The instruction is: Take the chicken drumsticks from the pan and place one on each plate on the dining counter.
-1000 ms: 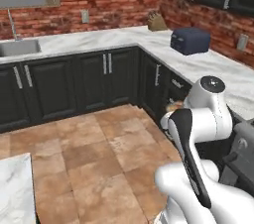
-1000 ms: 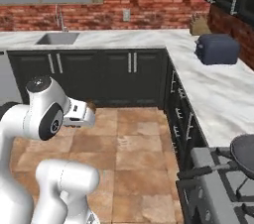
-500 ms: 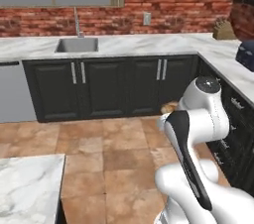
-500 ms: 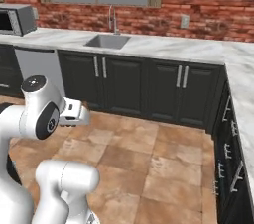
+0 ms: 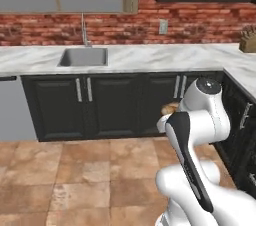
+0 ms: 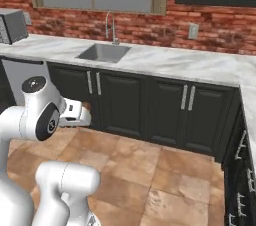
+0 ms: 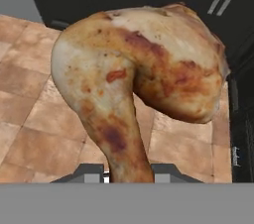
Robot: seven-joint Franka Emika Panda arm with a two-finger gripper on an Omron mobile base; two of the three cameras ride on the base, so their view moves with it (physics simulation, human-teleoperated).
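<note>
Hand (image 7: 130, 177) clamped on drumstick (image 7: 141, 77), gripped at narrow bone end; fat meaty end projects away from fingers, out over tile floor (image 7: 30, 114). Finger tips (image 7: 89, 172) barely visible either side of shank. In left base view a sliver of golden-brown drumstick (image 5: 170, 108) peeks out beside wrist, hanging in mid-air in front of dark cabinet fronts (image 5: 115, 105), below front edge of sink table (image 5: 150, 57).

Handling, judged: light, stiff enough round the bone, skin prob. greasy and slick. Bone-end hold gives firm purchase but long lever; meat end likely to swing or rotate in grip w/ fast base turns. Firmer hold would sit nearer where shank meets thick part. Not fragile; a drop means floor.

Hard to make out: contact pts mostly cut off at bottom of hand view, so depth of bite unclear. Right base view: hand (image 6: 75, 113) blocks most of the drumstick. Drumstick underside hidden. Sink (image 6: 102, 52) and microwave (image 6: 11, 26) seen.
</note>
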